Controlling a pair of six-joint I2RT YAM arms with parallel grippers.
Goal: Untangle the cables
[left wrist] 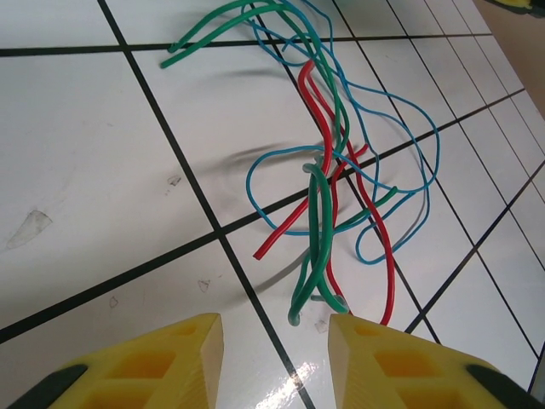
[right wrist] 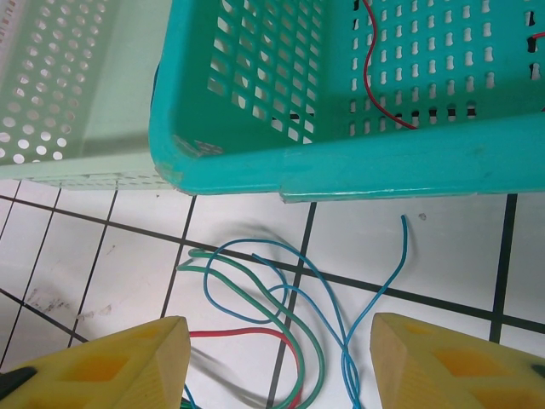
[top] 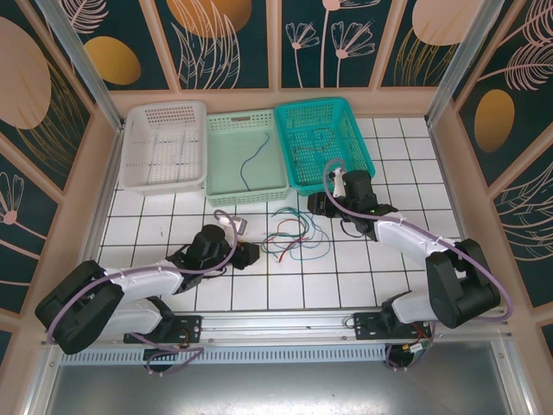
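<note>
A tangle of cables point(top: 289, 233), green, blue and red, lies on the white tiled table between the arms. My left gripper point(top: 251, 255) sits just left of the tangle. In the left wrist view it point(left wrist: 277, 341) is open, with nothing between its yellow fingers point(left wrist: 162, 358); the green cable ends point(left wrist: 315, 281) lie just ahead of the right fingertip. My right gripper point(top: 324, 203) hangs at the tangle's upper right, open point(right wrist: 281, 341) above green point(right wrist: 247, 290), blue point(right wrist: 375, 294) and red point(right wrist: 247, 332) strands. One blue cable point(top: 251, 164) lies in the light green basket point(top: 216, 186).
Three baskets stand along the back: white point(top: 130, 173), light green, and teal point(top: 298, 186) holding dark thin wires point(top: 315, 143). The teal basket's front wall point(right wrist: 341, 162) is close ahead of my right gripper, a red wire point(right wrist: 375, 77) inside it. Wooden walls ring the table.
</note>
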